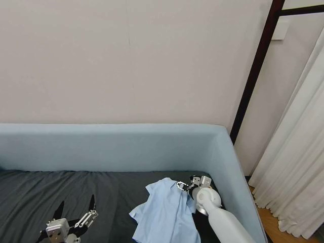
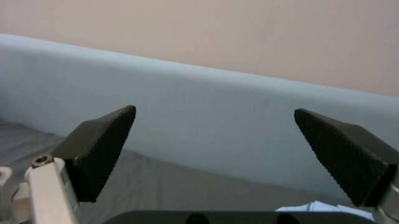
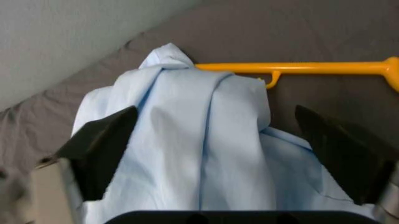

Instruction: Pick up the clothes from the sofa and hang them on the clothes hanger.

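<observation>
Currently the left gripper [image 1: 76, 207] hovers high over the left part of the sofa [image 1: 126, 147], its pincer spread wide with nothing between, well apart from the garment; I judge it idle.

Centre-right: the light blue shirt [image 1: 164, 215] lies crumpled on the dark seat cushion [image 1: 30, 192], near the sofa's right end. The right gripper [image 1: 183, 185] sits at the shirt's upper edge. In the right wrist view its fingers [image 3: 100, 149] stand apart, one on either side of a raised fold — not clamped. A yellow hanger [image 3: 299, 68] lies on the cushion, one end hidden under the collar bunch, hook showing just beside the cloth.

Risks, as I judge them:
- closing on the loose fold alone could lift cloth and leave the hanger behind, or let the shirt slide off it
- a pinch too shallow could slip as the weight comes on

Further right: the sofa's side wall [image 1: 233, 172] runs close beside the right arm — little room to swing outward. Beyond it stand a dark post [image 1: 255, 71] and a white curtain [image 1: 296, 167]; either could snag a dangling sleeve.
</observation>
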`<state>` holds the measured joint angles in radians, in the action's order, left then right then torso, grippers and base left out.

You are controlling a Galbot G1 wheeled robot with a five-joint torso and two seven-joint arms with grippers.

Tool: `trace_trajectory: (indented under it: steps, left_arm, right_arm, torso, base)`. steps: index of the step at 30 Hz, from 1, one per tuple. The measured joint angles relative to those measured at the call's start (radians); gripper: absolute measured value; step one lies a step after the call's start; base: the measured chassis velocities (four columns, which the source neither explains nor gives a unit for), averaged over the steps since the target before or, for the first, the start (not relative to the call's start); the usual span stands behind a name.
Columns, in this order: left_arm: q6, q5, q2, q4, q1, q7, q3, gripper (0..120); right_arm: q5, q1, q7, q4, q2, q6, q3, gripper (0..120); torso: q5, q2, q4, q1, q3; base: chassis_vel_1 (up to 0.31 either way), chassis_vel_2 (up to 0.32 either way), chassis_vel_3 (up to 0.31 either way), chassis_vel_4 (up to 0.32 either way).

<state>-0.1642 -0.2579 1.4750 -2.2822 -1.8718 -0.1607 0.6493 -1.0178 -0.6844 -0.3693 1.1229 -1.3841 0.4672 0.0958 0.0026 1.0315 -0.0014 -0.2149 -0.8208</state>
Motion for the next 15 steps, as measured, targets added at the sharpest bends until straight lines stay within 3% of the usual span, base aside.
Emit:
trace_trajectory:
  steps: [8,10,15]
  left_arm:
    - [-0.001,0.002,0.002,-0.003,-0.004,-0.004,0.004,100]
    - [-0.003,0.002,0.002,-0.003,-0.003,-0.009,0.004,100]
    - [-0.011,0.003,0.002,0.009,0.0,-0.017,0.003,100]
  right_arm:
    - [0.011,-0.009,0.021,-0.005,-0.002,-0.001,0.007,67]
    - [0.018,-0.023,0.051,0.012,-0.001,-0.009,0.006,46]
    - [0.033,-0.038,0.1,0.023,0.001,-0.031,0.002,27]
  torso:
    - [0.0,0.0,-0.0001,0.0,0.0]
    - [0.0,0.0,-0.0001,0.0,0.0]
    - [0.0,0.0,-0.0001,0.0,0.0]
  base:
    - [0.0,0.0,0.0,0.0]
    - [0.0,0.0,0.0,0.0]
    - [0.0,0.0,0.0,0.0]
